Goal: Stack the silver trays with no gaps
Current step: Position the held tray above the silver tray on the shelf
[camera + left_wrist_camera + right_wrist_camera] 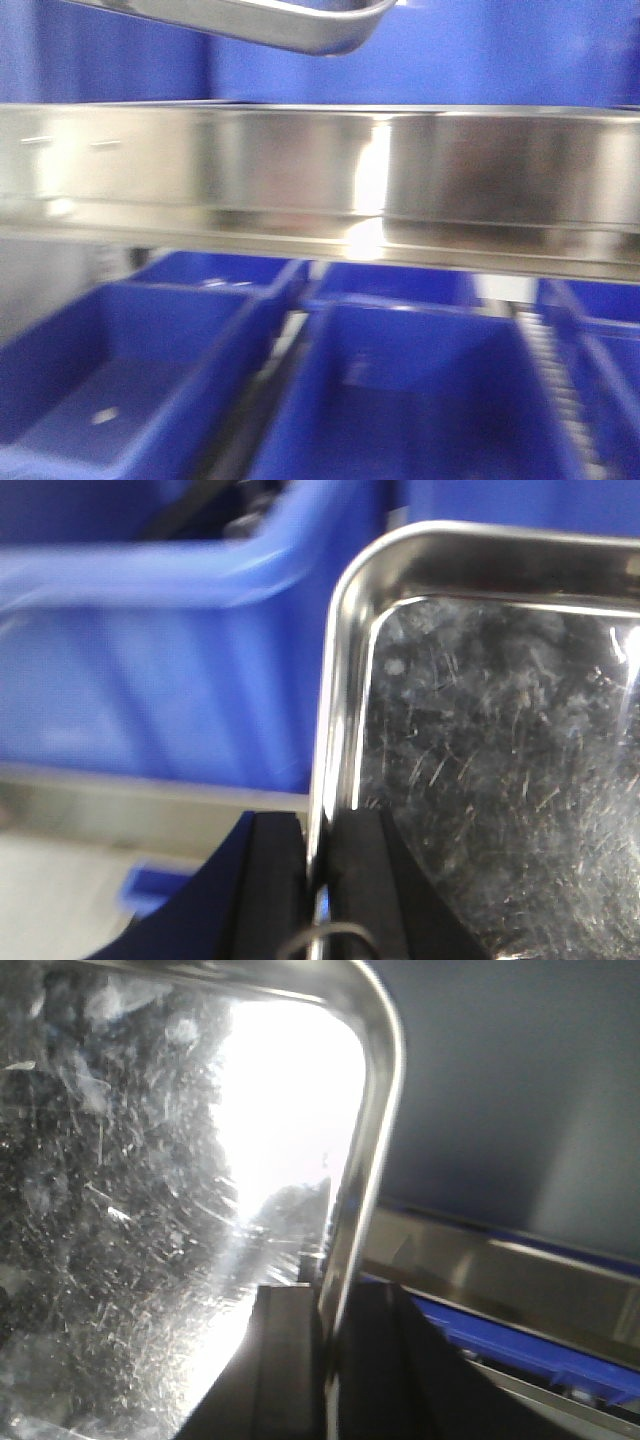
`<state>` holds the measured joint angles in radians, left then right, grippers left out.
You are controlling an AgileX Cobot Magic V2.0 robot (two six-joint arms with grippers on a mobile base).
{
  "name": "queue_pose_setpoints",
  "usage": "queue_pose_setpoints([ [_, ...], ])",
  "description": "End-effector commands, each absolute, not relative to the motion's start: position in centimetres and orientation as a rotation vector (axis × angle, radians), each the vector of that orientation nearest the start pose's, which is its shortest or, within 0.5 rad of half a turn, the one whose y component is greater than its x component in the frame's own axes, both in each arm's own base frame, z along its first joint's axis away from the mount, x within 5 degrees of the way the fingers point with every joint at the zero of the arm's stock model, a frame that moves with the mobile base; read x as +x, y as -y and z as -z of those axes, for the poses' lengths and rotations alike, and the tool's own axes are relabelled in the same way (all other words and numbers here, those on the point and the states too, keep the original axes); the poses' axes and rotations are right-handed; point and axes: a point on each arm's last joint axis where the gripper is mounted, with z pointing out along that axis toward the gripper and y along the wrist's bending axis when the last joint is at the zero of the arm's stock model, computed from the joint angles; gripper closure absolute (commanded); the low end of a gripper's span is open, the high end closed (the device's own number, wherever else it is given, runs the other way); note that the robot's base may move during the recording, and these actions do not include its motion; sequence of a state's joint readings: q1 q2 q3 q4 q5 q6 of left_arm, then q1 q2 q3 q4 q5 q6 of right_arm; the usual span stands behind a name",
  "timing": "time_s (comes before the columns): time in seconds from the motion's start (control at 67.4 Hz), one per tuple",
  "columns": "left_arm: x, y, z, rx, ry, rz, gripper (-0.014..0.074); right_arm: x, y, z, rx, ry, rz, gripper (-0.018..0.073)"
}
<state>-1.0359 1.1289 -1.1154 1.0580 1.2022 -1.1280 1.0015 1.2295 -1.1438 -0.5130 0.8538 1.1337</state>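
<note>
A shallow rectangular silver tray [290,28] of shiny stainless steel, with rounded corners, sloped sides and a flat out-turned rim, is seen at 12 o'clock in the front view, held high and apart from everything below it. Only part of its underside and one rounded corner are shown there; the rest is cut off by the frame. In the wrist views its flat base is seen densely marked with fine scratches, and a strong glare is thrown across it in the right wrist view.

The left tool [318,825] is clenched on the tray's rim at 6 o'clock of the left wrist view, with one black pad [275,880] outside the rim and the other inside, just below a rounded corner. The right tool [325,1295] is clamped on the rim at 6 o'clock of its own view, a pad on each side of the edge.

A long flat shiny steel rail [320,180] is stretched across the middle of the front view from 9 to 3 o'clock, below the tray. Open-topped blue plastic bins [400,400] are ranged under the rail, from 7 to 5 o'clock. A wall of one of the blue plastic bins is seen near the tray's edge at 9 o'clock in the left wrist view, with a gap between them. At 3 o'clock of the right wrist view, open room is left between the tray's edge and a plain blue-grey panel [520,1090].
</note>
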Motion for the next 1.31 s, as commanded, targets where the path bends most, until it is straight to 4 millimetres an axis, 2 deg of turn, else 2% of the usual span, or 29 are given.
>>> queue_pose_setpoints([
  [0.0, 16.47, 14.51, -39.77, 0.145, -1.996, -0.052, 0.0613, 16.01, -22.12, -39.53, -0.222, -2.045, -0.867, 0.0582],
  [1.291, 16.48, 14.5, -39.78, 0.146, -1.994, -0.053, 0.0613, 15.96, -22.32, -39.81, -0.233, -2.016, -0.902, 0.0582],
])
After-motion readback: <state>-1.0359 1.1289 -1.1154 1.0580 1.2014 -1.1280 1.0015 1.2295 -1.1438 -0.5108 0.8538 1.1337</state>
